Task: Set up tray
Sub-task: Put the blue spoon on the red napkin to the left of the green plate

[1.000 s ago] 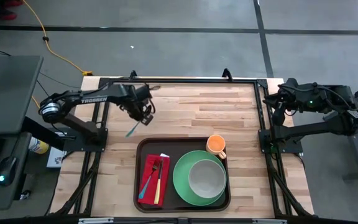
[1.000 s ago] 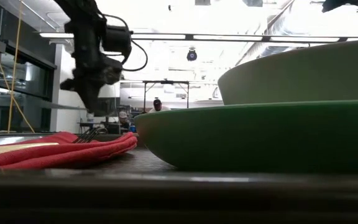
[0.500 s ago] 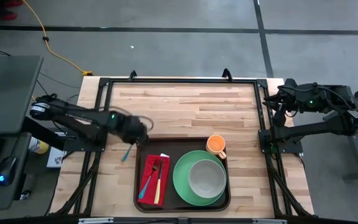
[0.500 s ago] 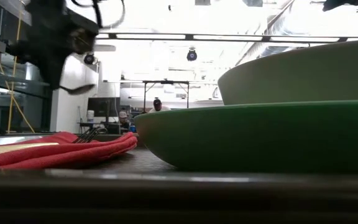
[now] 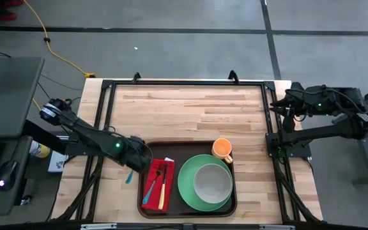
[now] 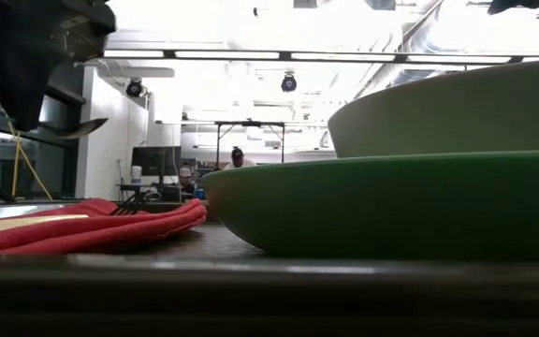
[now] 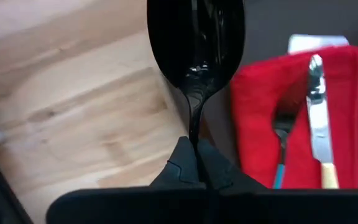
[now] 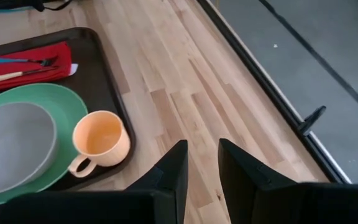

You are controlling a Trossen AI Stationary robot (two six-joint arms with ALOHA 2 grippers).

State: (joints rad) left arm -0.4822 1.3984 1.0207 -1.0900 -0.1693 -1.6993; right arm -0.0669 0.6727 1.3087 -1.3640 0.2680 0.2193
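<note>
The dark brown tray (image 5: 143,191) lies near the table's front edge. It carries a green plate (image 5: 187,191) with a grey bowl (image 5: 212,182), an orange cup (image 5: 222,149) and a red napkin (image 5: 152,171). A fork (image 7: 282,134) and a knife (image 7: 316,106) lie on the napkin. My left gripper (image 5: 136,153) hangs over the tray's far left corner, shut on a spoon (image 7: 196,50) with a dark bowl and a teal handle (image 5: 128,176). My right gripper (image 8: 199,168) waits high at the table's right edge, its fingers a little apart with nothing between them. My left gripper pinches the spoon's thin neck (image 7: 194,134), just behind the bowl, between its two fingertips. The fingers come steeply from above. The spoon hangs clear of table and tray. Its bowl (image 6: 80,128) sticks out about level, and its teal handle points toward the table's near edge.
Bare wooden tabletop (image 5: 197,108) lies beyond the tray and to its left. A black frame (image 5: 107,102) runs along the table's edges. Beyond the table's left edge stand a keyboard, a mouse (image 5: 4,183) and a yellow cable.
My left gripper has swung from the far left of the table toward the near edge, ending over the tray's far left corner, and its wrist has rolled. The spoon has gone with it, clear of the table.
</note>
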